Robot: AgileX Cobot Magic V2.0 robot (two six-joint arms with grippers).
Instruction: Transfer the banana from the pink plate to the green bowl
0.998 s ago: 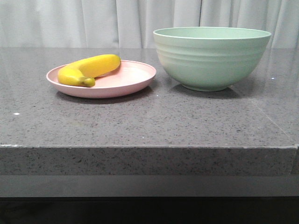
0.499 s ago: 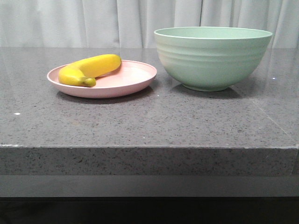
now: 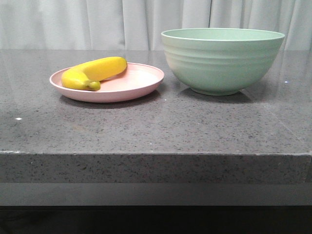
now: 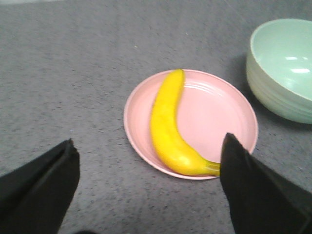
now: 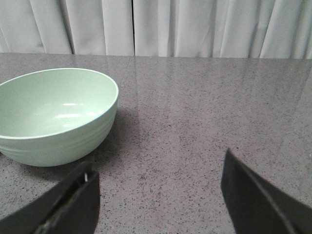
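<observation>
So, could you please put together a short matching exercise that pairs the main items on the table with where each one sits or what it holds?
Column one:
1. banana
2. plate
3. bowl
4. left gripper

Column two:
A. holds nothing, right of the plate in the front view
B. lies on the plate, stem toward the table's near edge
C. open above the plate, empty
D. on the table, carrying the fruit

Pairs: 1-B, 2-D, 3-A, 4-C
</observation>
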